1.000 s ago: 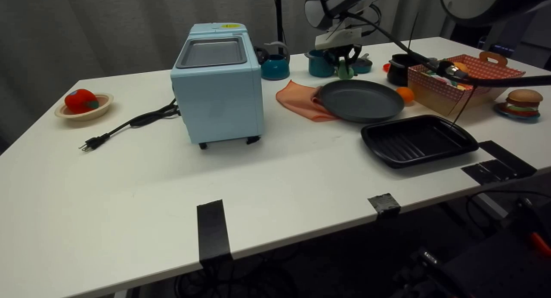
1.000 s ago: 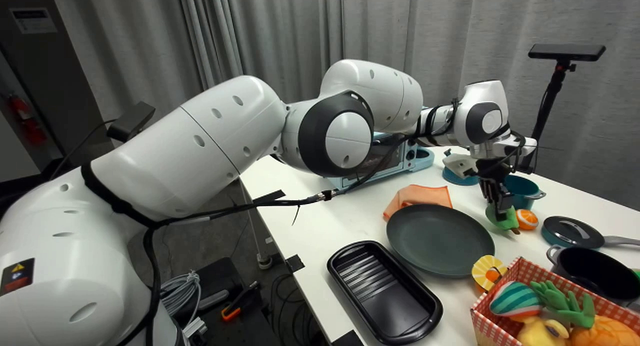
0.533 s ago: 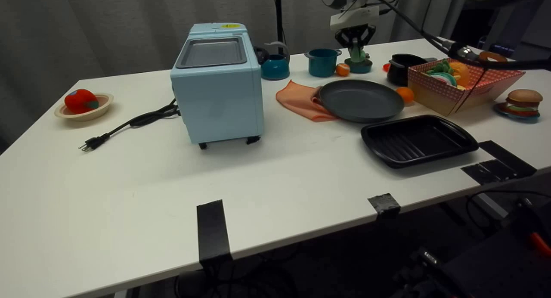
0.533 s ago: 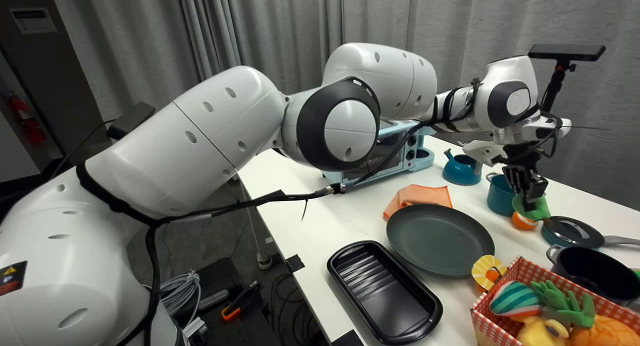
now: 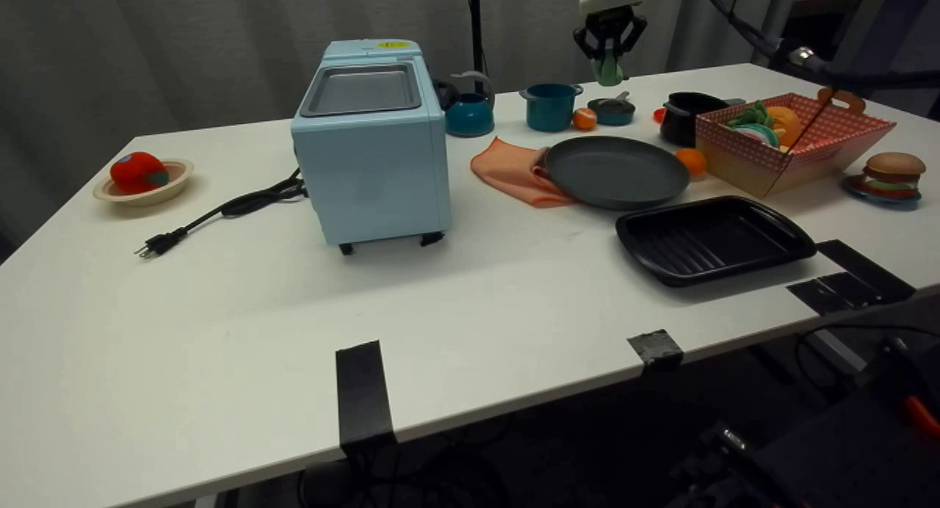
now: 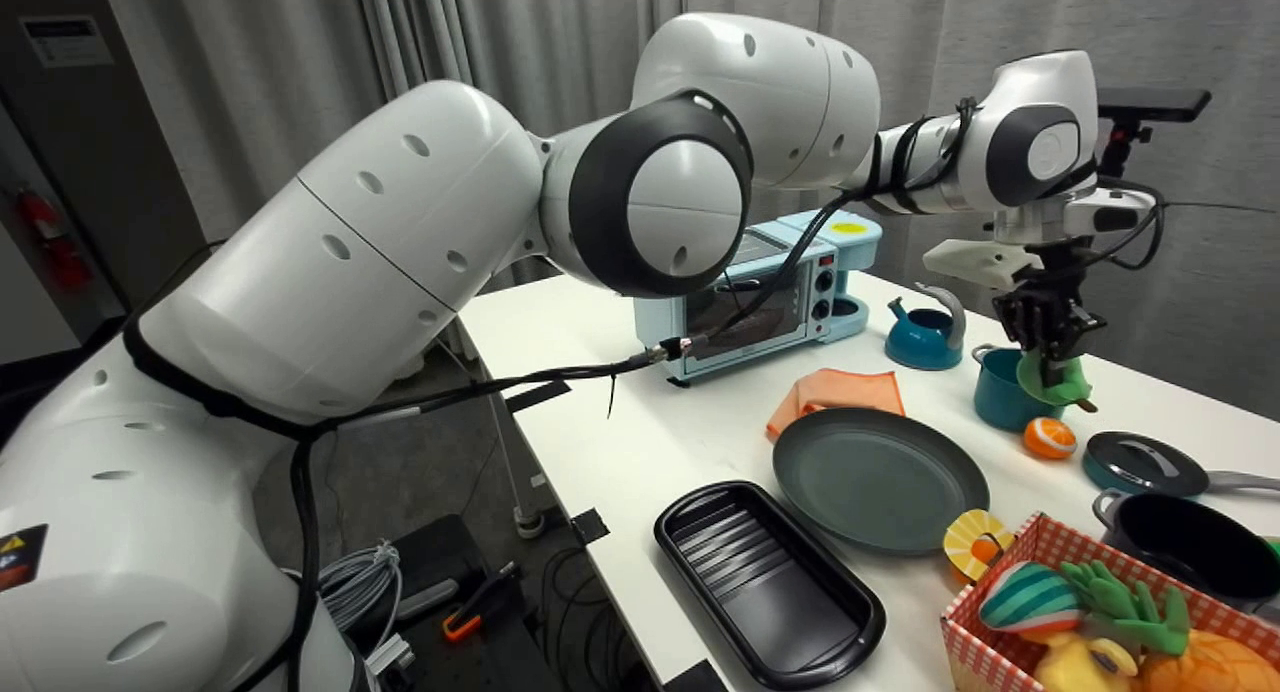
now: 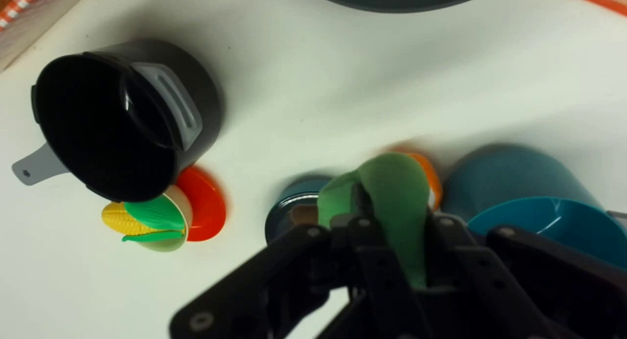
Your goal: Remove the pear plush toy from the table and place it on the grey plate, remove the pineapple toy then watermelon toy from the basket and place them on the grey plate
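A gripper [image 5: 609, 55], its jaws drawn in on both sides of a green pear plush toy [image 6: 1075, 384], holds it in the air over a white table [image 5: 294, 332]. In the wrist view, the pear partly hides an orange toy [image 7: 431, 178] that sits just beside a teal pot [image 7: 519, 177]. The grey plate [image 6: 880, 480] rests next to an orange cloth [image 6: 840, 392], while a watermelon toy [image 6: 1030, 597] and a pineapple toy [image 6: 1168, 632] sit in a gingham-trimmed basket [image 5: 734, 159] near a black pot [image 5: 679, 126].
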Robot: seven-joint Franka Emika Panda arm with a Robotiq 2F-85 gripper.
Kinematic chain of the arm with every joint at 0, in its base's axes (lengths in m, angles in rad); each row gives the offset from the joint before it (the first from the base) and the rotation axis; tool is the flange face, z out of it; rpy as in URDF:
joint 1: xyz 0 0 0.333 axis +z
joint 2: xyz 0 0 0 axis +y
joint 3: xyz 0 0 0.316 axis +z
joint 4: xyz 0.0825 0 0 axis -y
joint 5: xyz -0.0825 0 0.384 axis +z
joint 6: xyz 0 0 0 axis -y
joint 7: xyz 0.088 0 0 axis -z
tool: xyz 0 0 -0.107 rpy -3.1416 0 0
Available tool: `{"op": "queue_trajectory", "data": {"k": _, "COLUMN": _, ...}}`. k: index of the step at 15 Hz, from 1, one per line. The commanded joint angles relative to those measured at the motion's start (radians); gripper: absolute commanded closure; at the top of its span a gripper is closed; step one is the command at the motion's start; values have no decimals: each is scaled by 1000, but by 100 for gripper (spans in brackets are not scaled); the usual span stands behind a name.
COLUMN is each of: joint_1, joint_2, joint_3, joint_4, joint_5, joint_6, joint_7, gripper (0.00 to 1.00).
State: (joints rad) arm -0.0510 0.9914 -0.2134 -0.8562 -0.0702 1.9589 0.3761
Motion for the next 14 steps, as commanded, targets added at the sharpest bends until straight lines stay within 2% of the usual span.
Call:
{"op": "queue_trajectory", "data": {"k": 1, "joint_1": 26, "joint_2": -142, "joint_3": 36, "joint_4": -208, "joint_5": 3, "joint_6": 23, "joint_7": -87, "gripper": 95}}
{"op": "queue_trajectory", "data": {"k": 7, "joint_1": 78, "joint_2": -282, "joint_3": 63, "joint_4": -477, "joint_5": -65, "joint_6": 75, "joint_7": -143, "gripper": 95}}
{"op": "queue_trajectory", "data": {"k": 14, "joint_1": 107, "joint_2": -419, "joint_3": 75, "joint_4": -823, "joint_5": -148, "joint_6": 240, "joint_7": -134, "gripper": 95}}
